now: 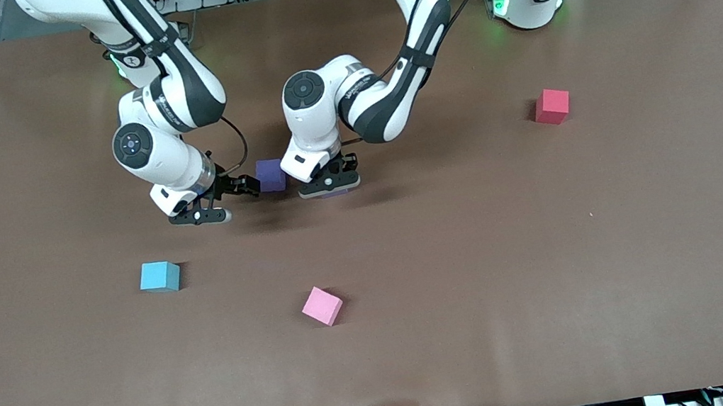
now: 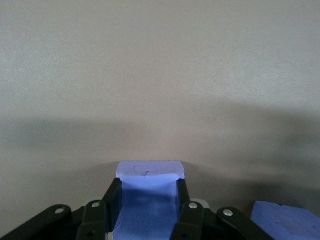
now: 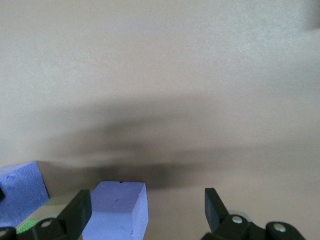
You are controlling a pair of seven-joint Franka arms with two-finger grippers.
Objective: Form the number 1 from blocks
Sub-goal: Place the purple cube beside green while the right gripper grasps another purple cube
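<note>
Near the table's middle, the left hand [image 1: 329,185] grips one purple block [image 2: 149,200], while the open right hand [image 1: 228,196] straddles the other purple block [image 1: 271,175].

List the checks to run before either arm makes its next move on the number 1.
1. Grip of the left gripper on the held purple block: ok, jaws shut on it.
2. The right gripper ready to grasp: ok, jaws open around the second purple block.
3. That block centred between the jaws: not ok, it sits close to one jaw.
4. The held purple block resting on the table: cannot tell.
5. The pink block free to fetch: ok, alone, nearer the front camera than both grippers.
</note>
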